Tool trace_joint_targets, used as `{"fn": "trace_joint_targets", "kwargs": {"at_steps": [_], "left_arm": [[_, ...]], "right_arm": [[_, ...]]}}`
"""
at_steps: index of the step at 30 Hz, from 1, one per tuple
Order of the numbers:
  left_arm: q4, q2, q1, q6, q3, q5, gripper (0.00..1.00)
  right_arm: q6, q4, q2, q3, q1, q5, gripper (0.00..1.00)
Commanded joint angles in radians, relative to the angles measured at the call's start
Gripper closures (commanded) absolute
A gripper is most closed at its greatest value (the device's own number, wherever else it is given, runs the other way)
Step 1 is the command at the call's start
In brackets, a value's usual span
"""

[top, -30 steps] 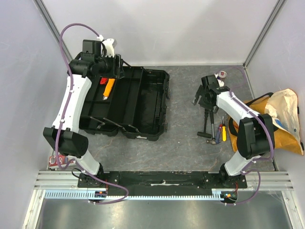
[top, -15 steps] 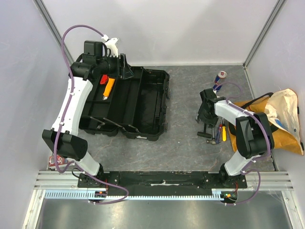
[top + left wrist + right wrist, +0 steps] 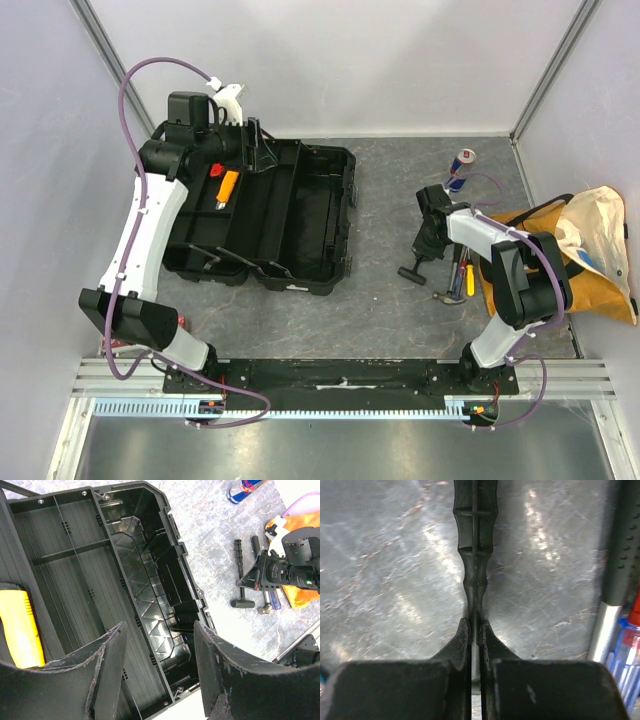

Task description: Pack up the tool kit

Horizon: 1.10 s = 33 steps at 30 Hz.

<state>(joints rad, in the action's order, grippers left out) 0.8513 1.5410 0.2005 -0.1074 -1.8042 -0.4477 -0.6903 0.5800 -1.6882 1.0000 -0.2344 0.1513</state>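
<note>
At the left of the table, the toolbox (image 3: pixel 300 230) lies open. Inside it sits an orange-handled tool (image 3: pixel 229 186) with a small red one (image 3: pixel 216 168) beside it, and the rest of the box looks bare. Above its far left corner hangs the left claw (image 3: pixel 159 640), jaws partly apart with nothing between them.

Further right, over the bare table (image 3: pixel 380 200), the right claw (image 3: pixel 474 627) is pinched tight on the thin shaft of a black hammer (image 3: pixel 412 271). The hammer seems to lie flat, though I cannot tell whether it is off the surface. Just right of it lie a second hammer (image 3: pixel 446 294) and a few screwdrivers (image 3: pixel 466 276), next to the orange bag (image 3: pixel 590 250), with a drink can (image 3: pixel 461 163) behind.

By my reckoning the packing is barely begun. Two tools are in, at least four wait outside, and the box must be closed afterwards.
</note>
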Motion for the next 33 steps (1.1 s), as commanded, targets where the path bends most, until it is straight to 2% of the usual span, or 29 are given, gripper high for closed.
{"fn": "trace_joint_targets", "kwargs": {"at_steps": [1, 6, 10, 17, 21, 27, 33], "left_arm": [[-0.047, -0.048, 0.0, -0.031, 0.025, 0.013, 0.38], [-0.055, -0.071, 0.001, -0.043, 0.042, 0.043, 0.38], [-0.06, -0.09, -0.001, -0.057, 0.06, 0.05, 0.38], [-0.063, -0.134, 0.001, -0.066, 0.094, 0.05, 0.38], [-0.061, -0.163, 0.0, -0.069, 0.115, 0.055, 0.38], [-0.063, -0.2, 0.0, -0.077, 0.146, 0.058, 0.38], [-0.063, -0.213, 0.0, -0.072, 0.164, 0.06, 0.38]], "right_arm": [[0.003, -0.034, 0.036, 0.104, -0.054, -0.033, 1.0], [0.001, -0.074, 0.093, 0.28, -0.121, -0.097, 1.0], [-0.003, -0.188, 0.104, 0.387, -0.184, -0.217, 1.0], [-0.121, -0.423, -0.036, 0.446, -0.296, -0.419, 1.0], [-0.13, -0.451, -0.128, 0.495, -0.344, -0.417, 1.0], [-0.055, -0.381, -0.26, 0.586, -0.404, -0.312, 1.0], [-0.086, -0.321, -0.408, 0.679, -0.447, -0.24, 1.0]]}}
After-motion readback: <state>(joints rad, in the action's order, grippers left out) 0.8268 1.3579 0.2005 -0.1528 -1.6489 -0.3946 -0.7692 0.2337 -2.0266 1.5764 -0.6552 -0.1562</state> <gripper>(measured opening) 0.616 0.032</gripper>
